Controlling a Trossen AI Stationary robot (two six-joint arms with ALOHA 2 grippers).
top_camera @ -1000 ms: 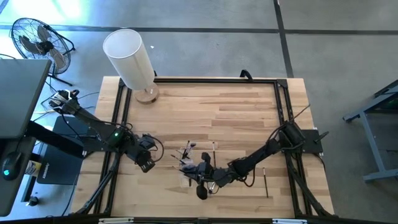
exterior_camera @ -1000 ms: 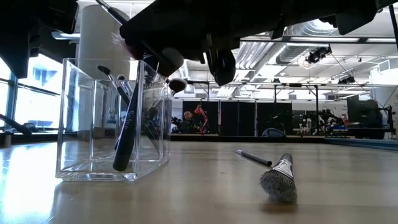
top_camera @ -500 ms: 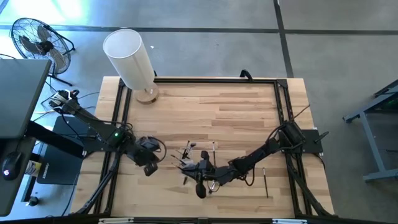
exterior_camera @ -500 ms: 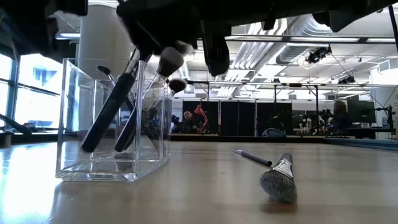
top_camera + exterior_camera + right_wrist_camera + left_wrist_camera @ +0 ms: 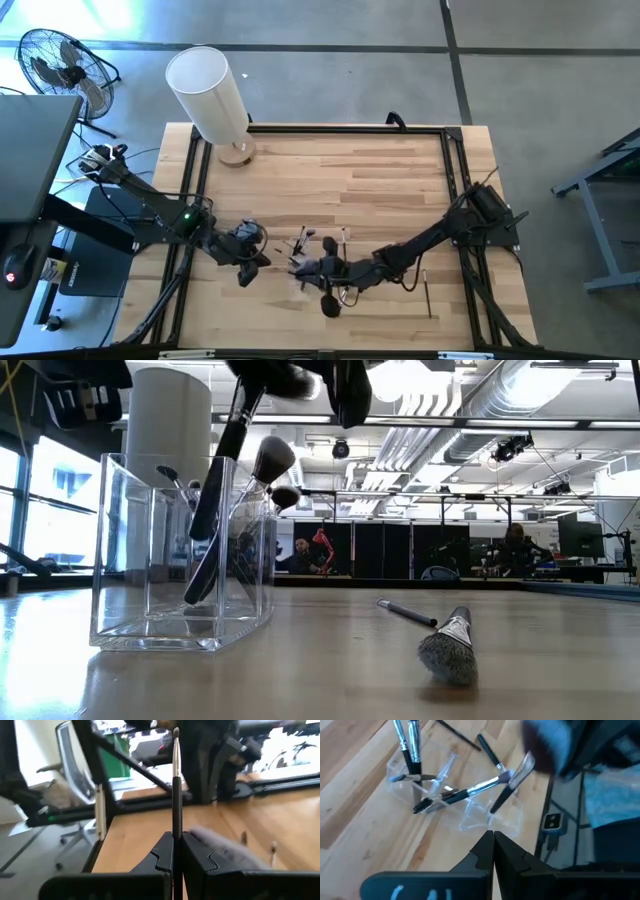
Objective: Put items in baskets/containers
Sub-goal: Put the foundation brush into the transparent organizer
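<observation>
The clear cup [image 5: 180, 560] stands on the wood and holds several dark-handled brushes that lean against its walls [image 5: 445, 795]. My right gripper [image 5: 322, 270] hovers over the cup, shut on one thin brush [image 5: 222, 465]. That brush's dark lower end hangs below the level of the cup's rim. My left gripper [image 5: 250, 268] is shut and empty, just left of the cup, with its fingers [image 5: 493, 851] pointing toward it. A wide fluffy brush [image 5: 447, 650] lies on the table near the cup [image 5: 328, 305]. Another thin brush [image 5: 427, 293] lies farther right. My right gripper pinches the thin brush between its two fingers on the dark handle [image 5: 176, 820]. The silvery ferrule and small head [image 5: 176, 740] stick out past the fingers. The brush is partly lifted and hangs steeply, handle end [image 5: 200, 525] down, in the cup.
A tall white cylinder on a wooden base [image 5: 208, 95] stands at the far left corner and shows behind the cup in the low view [image 5: 165, 420]. A black frame [image 5: 330, 128] runs round the table's edges. Bare wood lies between the cup and the far edge.
My right gripper has risen. The brush it holds has come up higher in the cup. My left gripper has crept toward the table's right, closer to the cup.
</observation>
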